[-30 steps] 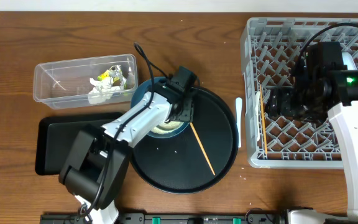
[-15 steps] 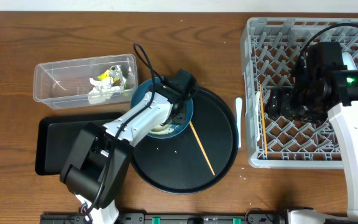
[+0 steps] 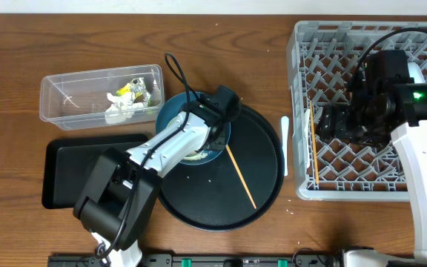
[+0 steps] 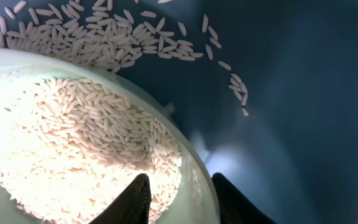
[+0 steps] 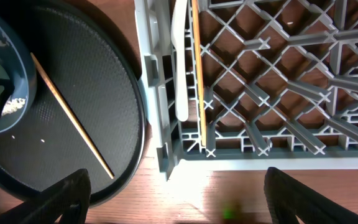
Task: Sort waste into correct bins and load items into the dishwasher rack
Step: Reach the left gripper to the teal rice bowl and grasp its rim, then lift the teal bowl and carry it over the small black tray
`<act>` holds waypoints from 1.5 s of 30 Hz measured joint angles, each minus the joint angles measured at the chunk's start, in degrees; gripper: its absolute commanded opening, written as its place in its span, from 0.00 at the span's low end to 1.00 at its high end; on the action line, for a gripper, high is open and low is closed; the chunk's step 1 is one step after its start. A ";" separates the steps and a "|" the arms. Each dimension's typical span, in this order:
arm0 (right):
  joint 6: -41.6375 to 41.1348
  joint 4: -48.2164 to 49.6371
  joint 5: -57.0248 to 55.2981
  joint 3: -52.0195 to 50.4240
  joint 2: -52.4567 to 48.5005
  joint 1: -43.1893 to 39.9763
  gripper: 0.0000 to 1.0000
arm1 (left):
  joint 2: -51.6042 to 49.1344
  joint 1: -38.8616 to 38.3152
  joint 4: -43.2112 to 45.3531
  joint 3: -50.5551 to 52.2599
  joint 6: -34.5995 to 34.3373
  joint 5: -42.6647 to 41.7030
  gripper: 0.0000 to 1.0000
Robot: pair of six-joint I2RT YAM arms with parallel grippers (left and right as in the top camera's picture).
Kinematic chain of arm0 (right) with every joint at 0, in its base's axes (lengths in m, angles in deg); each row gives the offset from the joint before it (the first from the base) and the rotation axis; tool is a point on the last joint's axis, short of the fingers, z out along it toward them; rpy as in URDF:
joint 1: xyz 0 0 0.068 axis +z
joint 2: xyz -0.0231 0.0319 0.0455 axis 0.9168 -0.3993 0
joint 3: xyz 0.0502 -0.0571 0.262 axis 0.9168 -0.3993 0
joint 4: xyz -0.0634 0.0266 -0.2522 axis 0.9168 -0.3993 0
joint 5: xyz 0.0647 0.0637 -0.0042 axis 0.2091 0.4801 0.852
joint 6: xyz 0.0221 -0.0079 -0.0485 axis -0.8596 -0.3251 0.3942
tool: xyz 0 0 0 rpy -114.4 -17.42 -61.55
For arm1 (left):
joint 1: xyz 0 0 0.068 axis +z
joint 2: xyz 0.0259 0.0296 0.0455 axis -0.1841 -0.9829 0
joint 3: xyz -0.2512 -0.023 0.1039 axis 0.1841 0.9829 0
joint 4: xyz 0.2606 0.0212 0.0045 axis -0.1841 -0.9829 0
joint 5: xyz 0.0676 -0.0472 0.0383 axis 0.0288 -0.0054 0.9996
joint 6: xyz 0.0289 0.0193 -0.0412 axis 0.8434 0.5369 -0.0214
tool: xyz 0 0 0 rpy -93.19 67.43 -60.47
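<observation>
Wooden surface [image 3: 21, 44] is carrying the whole spread right now. Over at its right end, the grey dishwasher rack [image 3: 362, 44] is sitting with one chopstick [image 5: 197, 74] lying along its left wall. The white spoon [image 3: 285, 144] is resting on the wood just beside that wall. The right tool [image 5: 182, 199] is hovering over the rack's near-left corner, fingers spread wide, carrying nothing.

Centre stage, the round black tray [image 3: 265, 159] is holding a second chopstick [image 3: 241, 176] and the dark blue bowl [image 4: 303, 93]. Nested inside that is the pale green bowl [image 4: 194, 177], heaped with rice [image 4: 73, 137], while loose grains [image 4: 104, 37] are lying scattered in the blue one. The left tool [image 4: 182, 193] is straddling the green rim, one finger inside and one outside, parted, with rice showing between the inner finger and the wall.

Far left, the clear tub [image 3: 65, 100] is holding crumpled napkins [image 3: 118, 107] and a yellow-green wrapper [image 3: 130, 89]. The flat black tray [image 3: 73, 174] is lying in front of it.
</observation>
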 measured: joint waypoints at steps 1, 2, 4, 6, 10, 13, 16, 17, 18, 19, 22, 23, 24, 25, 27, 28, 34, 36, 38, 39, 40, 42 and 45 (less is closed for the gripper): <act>0.00 -0.04 0.00 0.00 0.00 0.00 0.84 | 0.00 0.00 -0.09 0.00 0.00 -0.02 0.26; 0.00 -0.09 0.00 0.00 0.00 0.00 0.84 | 0.00 0.00 -0.11 0.00 0.00 0.00 0.20; 0.00 -0.15 0.00 0.00 0.00 0.00 0.84 | 0.00 -0.02 -0.17 0.00 -0.31 -0.04 0.12; 0.00 -0.15 0.00 0.00 0.00 0.00 0.84 | 0.00 -0.02 -0.20 0.00 0.02 -0.15 0.09; 0.02 -0.17 0.00 0.00 0.00 0.00 0.84 | 0.00 -0.07 -0.22 -0.17 0.24 0.02 0.06; 0.02 -0.17 -0.24 0.00 0.00 0.00 0.84 | 0.00 -0.07 -0.37 -0.33 0.20 0.24 0.06; 0.02 -0.17 -0.46 0.00 0.00 0.00 0.85 | 0.00 -0.07 -0.42 -0.39 0.22 0.26 0.06; 0.02 -0.17 -0.46 0.00 0.00 0.00 0.84 | 0.00 -0.07 -0.44 -0.39 0.22 0.26 0.06; 0.02 -0.17 -0.48 0.00 0.00 0.00 0.85 | 0.02 -0.07 -0.46 -0.39 0.24 0.26 0.06; 0.02 -0.17 -0.52 0.00 0.00 0.00 0.85 | 0.13 -0.07 -0.55 -0.39 0.28 0.26 0.06; 0.02 -0.17 -0.61 0.00 0.00 0.00 0.85 | 1.01 -0.07 -1.05 -0.39 0.66 0.26 0.06; 0.02 -0.17 -0.63 0.00 0.00 0.00 0.85 | 1.44 -0.07 -1.16 -0.39 0.70 0.20 0.05; 0.02 -0.17 -0.63 0.00 0.00 0.00 0.85 | 2.34 -0.07 -1.27 -0.37 0.72 0.20 0.06; 0.02 -0.17 -0.63 0.00 0.00 0.00 0.85 | 3.32 -0.07 -1.29 -0.37 0.87 0.17 0.06; 0.02 -0.17 -0.66 0.00 0.00 0.00 0.84 | 6.19 -0.04 -1.29 -0.37 1.01 0.02 0.06; 0.02 -0.17 -0.76 0.00 0.00 0.00 0.85 | 7.48 0.00 -1.31 -0.37 1.09 -0.04 0.06; 0.09 -0.39 -1.09 0.00 0.00 0.00 0.85 | 17.27 1.14 -3.67 -0.37 1.57 -0.04 0.06; 0.13 -0.46 -1.20 0.00 0.00 0.00 0.85 | 19.58 1.97 -5.88 -0.39 1.57 -0.02 0.06; 0.15 -0.57 -1.27 0.00 0.00 0.00 0.85 | 21.18 3.06 -8.37 -0.39 1.40 -0.02 0.06; 0.15 -0.61 -1.29 0.00 0.00 0.00 0.85 | 21.94 3.91 -9.79 -0.39 1.03 -0.09 0.06; 0.15 -0.63 -1.31 0.00 0.00 0.00 0.85 | 22.45 4.81 -10.86 -0.39 0.59 -0.20 0.06; 0.15 -0.68 -1.49 0.00 0.00 0.00 0.85 | 23.23 7.17 -12.41 -0.39 0.00 -0.87 0.06; 0.15 -0.83 -1.73 0.00 0.00 0.00 0.85 | 23.91 11.85 -12.85 -0.39 -0.15 -4.59 0.06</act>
